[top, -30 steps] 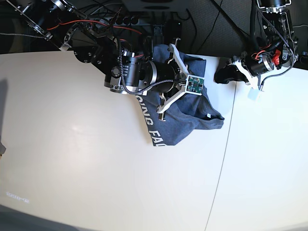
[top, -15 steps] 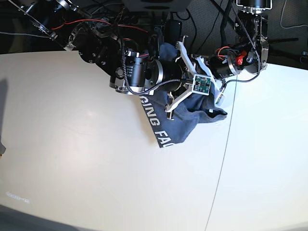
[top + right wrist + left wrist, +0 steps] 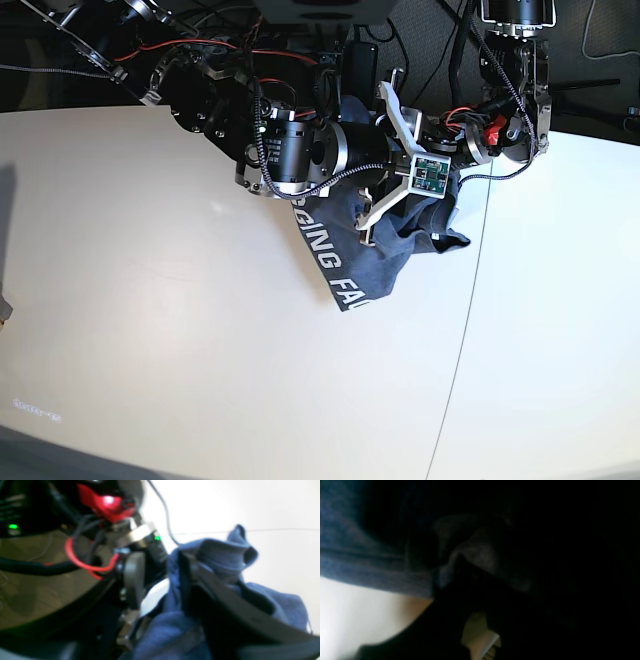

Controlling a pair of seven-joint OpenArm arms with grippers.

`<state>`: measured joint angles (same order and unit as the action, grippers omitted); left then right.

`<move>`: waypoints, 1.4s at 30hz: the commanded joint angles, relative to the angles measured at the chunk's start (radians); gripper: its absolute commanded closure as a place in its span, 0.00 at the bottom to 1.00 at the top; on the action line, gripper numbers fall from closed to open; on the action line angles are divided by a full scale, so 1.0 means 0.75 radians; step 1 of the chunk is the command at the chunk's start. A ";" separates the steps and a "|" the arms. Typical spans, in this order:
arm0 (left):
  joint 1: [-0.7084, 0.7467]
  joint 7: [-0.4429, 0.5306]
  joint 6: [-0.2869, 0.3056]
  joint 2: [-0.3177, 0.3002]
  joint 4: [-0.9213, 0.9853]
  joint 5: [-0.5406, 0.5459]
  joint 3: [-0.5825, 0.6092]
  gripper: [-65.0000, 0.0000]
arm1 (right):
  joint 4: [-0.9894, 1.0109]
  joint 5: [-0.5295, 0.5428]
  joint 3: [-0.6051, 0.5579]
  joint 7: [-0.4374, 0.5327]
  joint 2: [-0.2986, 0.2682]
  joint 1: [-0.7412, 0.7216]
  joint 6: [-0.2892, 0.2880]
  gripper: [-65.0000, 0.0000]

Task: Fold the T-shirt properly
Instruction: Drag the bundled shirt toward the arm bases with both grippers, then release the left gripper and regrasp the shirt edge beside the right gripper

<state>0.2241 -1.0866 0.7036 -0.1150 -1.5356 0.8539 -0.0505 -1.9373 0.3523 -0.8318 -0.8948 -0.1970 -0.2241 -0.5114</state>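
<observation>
1. Toward the far middle of the white table [image 3: 150,330], the T-shirt [image 3: 370,262] lies bunched in a blue-grey heap, with a strip of white block lettering running along its left edge down to its near tip.
2. From the base view, both arms crowd over the far part of the heap: the right gripper [image 3: 395,160] reaches in from the left, its white fingers [image 3: 372,212] splayed well apart above the cloth, and the left gripper [image 3: 455,150] comes in from the right and touches the shirt's far right edge.
3. That overhead view does not show whether either gripper has cloth pinched, since the arms cover the contact points.
4. Seen from the right wrist, a dark finger [image 3: 240,610] runs through a raised fold of the T-shirt [image 3: 225,552], with cloth draped on both sides of it; the second finger is not clearly visible, so whether the cloth is gripped cannot be told.
5. Only this wrist view shows the other arm's body [image 3: 132,562] close on the left, with red wiring and green lights.
6. The left wrist view is nearly black, showing blurred folds of T-shirt [image 3: 370,565] across the top left, right against the lens, and bare table [image 3: 357,615] below.
7. The left jaws are closed; what they hold, if anything, is too dark to tell.
</observation>
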 commanded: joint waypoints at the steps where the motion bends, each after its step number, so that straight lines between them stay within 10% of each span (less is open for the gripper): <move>1: 0.005 -0.028 -0.007 -0.006 0.002 -0.007 -0.027 1.00 | -0.017 0.019 0.005 0.031 0.009 -0.015 -0.072 0.59; 15: 0.012 -0.179 -0.007 -0.116 0.002 0.209 -0.326 1.00 | -0.017 -0.050 0.353 0.092 0.014 -0.048 -0.070 0.59; 21: 0.016 -0.305 -0.007 -0.142 0.001 0.380 -0.336 1.00 | 0.017 -0.052 0.471 0.092 -0.017 -0.038 -0.072 1.00; 42: 0.217 -0.372 -0.007 -0.131 -0.649 0.587 -0.317 1.00 | 0.455 -0.211 0.478 0.211 -0.072 -0.045 -0.072 1.00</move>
<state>0.3897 -1.3804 0.7010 -0.2104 -2.0037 1.2690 -0.2867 -1.5848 0.1905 -0.4797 -0.7525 -0.2516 -0.2363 -0.5110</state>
